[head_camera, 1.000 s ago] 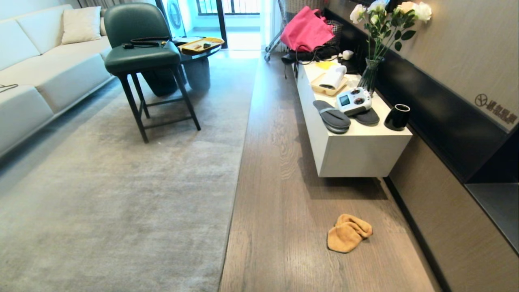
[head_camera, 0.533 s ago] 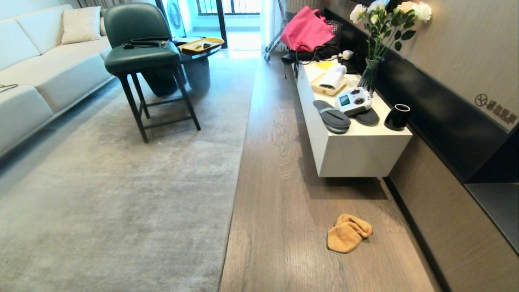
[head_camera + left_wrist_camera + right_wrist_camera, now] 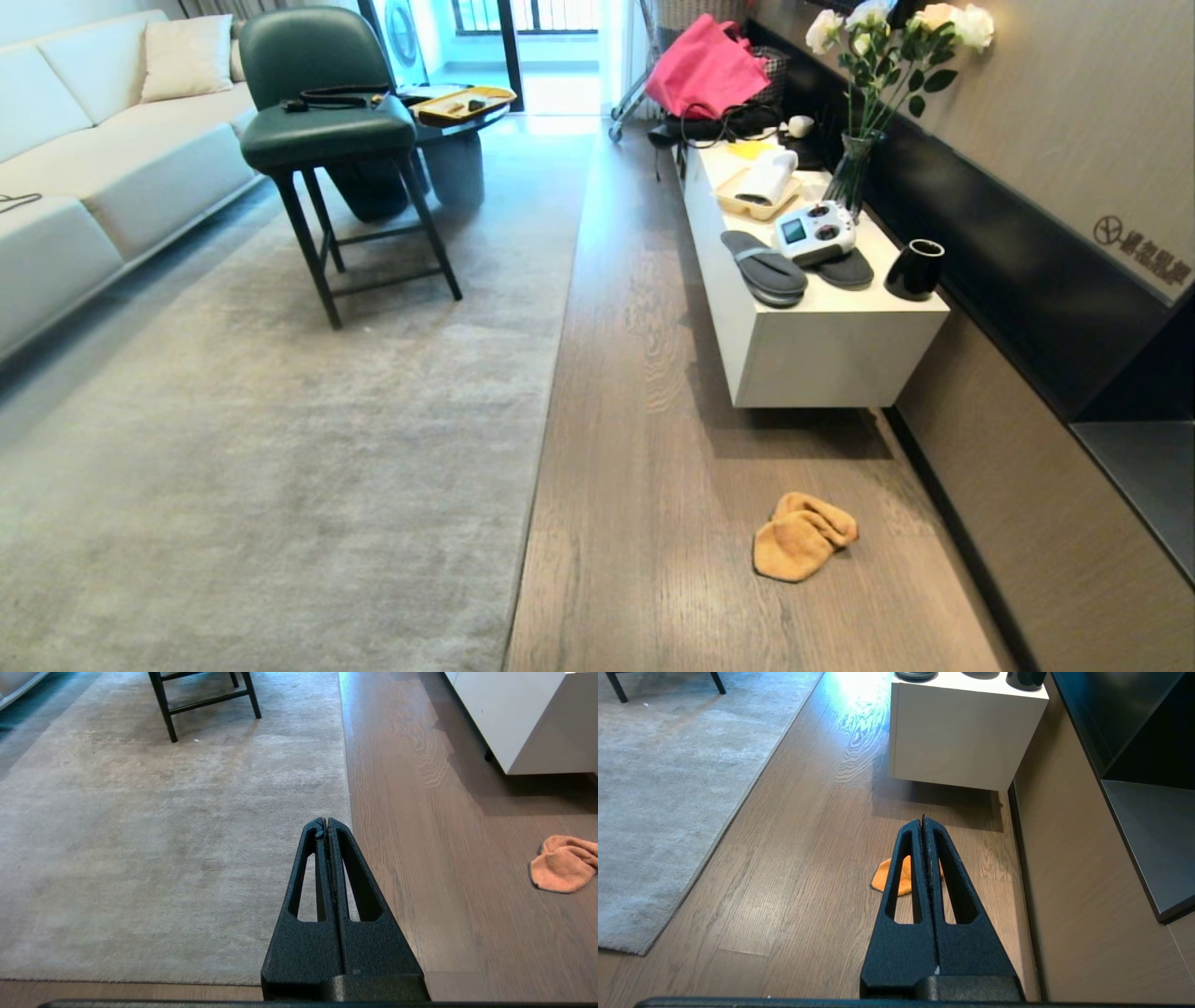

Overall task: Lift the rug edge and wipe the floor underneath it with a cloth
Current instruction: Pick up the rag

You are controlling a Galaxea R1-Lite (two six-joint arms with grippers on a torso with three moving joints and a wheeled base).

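A: Rug edge [image 3: 546,392] first, but start from the tools. Where do they stand?

B: Left tool [image 3: 326,823] is pinched fully narrow and holds nothing. It hangs above the rug edge, near the corner where the rug ends. Right tool [image 3: 923,821] is just as narrow and just as empty, hanging over the bare floor [image 3: 653,448], with the cloth [image 3: 882,879] partly hidden behind its fingers in its own wrist view. Neither arm shows in the head view.

A: Has anything changed over the last second?

B: Nothing. The head view is the same across all three pictures: the cloth [image 3: 801,537] lies in the same crumpled heap, the rug lies flat, and nothing has shifted.

A: So what does that mean for the job?

B: I'd judge it hasn't started. The border is down flat along the planks, the cloth is untouched, and both tools would have to spread before they can take hold of anything.

A: Where is the cloth relative to the rug?

B: Well apart from it, on the floor on the robot's right, near the end of the white cabinet [image 3: 812,345] that carries slippers [image 3: 766,268] and a black cup [image 3: 915,269].

A: And further out?

B: A green chair [image 3: 322,131] stands on the rug, with a pale sofa [image 3: 103,159] beyond it.
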